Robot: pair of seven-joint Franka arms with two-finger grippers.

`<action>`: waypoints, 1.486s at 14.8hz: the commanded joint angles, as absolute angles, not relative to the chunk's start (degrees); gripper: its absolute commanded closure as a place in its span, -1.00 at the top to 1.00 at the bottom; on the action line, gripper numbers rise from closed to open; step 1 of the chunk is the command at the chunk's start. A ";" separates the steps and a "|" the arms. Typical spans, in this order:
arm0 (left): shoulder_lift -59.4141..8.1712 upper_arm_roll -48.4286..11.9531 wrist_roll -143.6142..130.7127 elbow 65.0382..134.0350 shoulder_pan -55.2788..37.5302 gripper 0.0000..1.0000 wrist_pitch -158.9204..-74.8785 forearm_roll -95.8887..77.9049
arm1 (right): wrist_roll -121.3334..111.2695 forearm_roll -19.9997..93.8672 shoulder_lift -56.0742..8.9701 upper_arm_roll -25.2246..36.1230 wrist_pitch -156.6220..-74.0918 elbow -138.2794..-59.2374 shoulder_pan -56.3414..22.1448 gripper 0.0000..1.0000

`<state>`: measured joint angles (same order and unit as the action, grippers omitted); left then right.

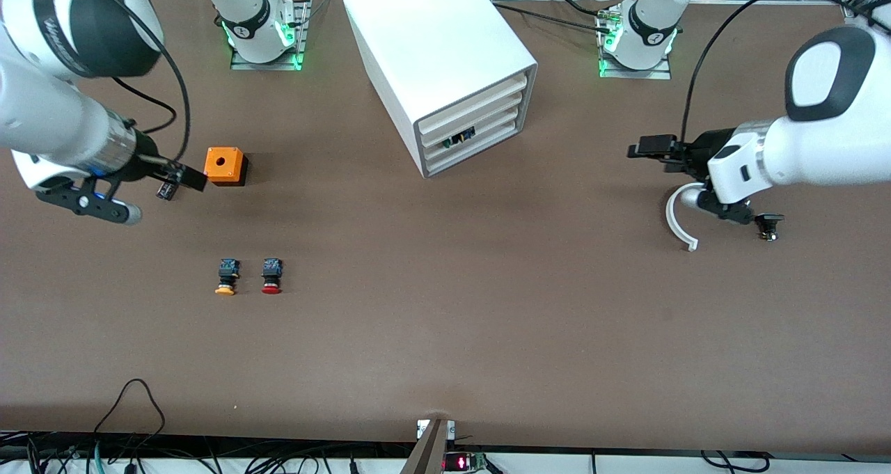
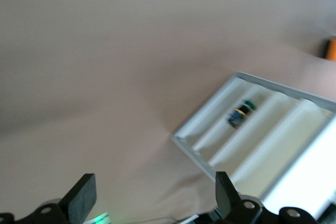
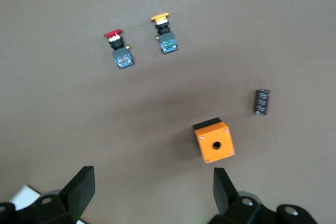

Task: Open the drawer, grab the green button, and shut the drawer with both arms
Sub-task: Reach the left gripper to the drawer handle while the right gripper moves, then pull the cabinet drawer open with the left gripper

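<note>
Button [image 2: 241,114]: green cap, lying on its side in the third drawer [image 1: 480,121] from the top of the cabinet [image 1: 418,35]; drawer barely open.
Handling: judged light, rigid, smooth plastic; round cap may roll or slip, so pinch the squarer black-and-blue body.
Drawer grip: plain slat front, no knob visible; hooking its edge looks needed.
Left end effector [image 2: 152,195]: fingers spread, empty, over bare bench [image 1: 445,335] toward the left arm's end.
Right end effector [image 3: 149,190]: fingers spread, empty, over the orange box [image 3: 215,143].
</note>
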<state>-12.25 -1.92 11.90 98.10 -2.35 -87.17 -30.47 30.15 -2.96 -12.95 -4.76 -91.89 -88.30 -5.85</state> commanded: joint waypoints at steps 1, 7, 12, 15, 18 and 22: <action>-15.98 -1.84 23.60 100.97 -2.28 0.99 -87.71 -39.52 | 36.63 -2.46 -19.93 -4.66 -90.88 -79.74 -8.87 1.00; -20.82 -4.21 50.24 117.40 -2.46 0.97 -95.87 -58.77 | 52.00 -1.76 -28.91 -4.66 -90.70 -68.38 -13.88 1.00; -23.11 -11.67 67.73 128.83 -2.46 0.86 -103.88 -71.43 | 60.98 4.46 -32.42 -4.66 -91.67 -64.17 -15.38 1.00; -30.03 -12.22 78.87 129.99 -2.46 0.39 -103.71 -73.56 | 67.13 9.13 -34.10 -4.66 -92.89 -61.97 -15.47 0.99; -34.98 -14.67 85.43 130.08 -1.84 -0.16 -103.09 -78.39 | 71.44 13.17 -34.80 -4.66 -95.70 -61.70 -15.73 0.99; -35.86 -15.03 83.77 130.17 -2.55 -0.18 -103.18 -80.33 | 75.84 14.85 -37.08 -4.75 -97.03 -59.16 -16.70 0.98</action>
<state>-36.03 -14.38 83.46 130.60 -2.78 -103.56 -78.64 73.09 13.36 -34.50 -4.89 -97.31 -63.25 -16.02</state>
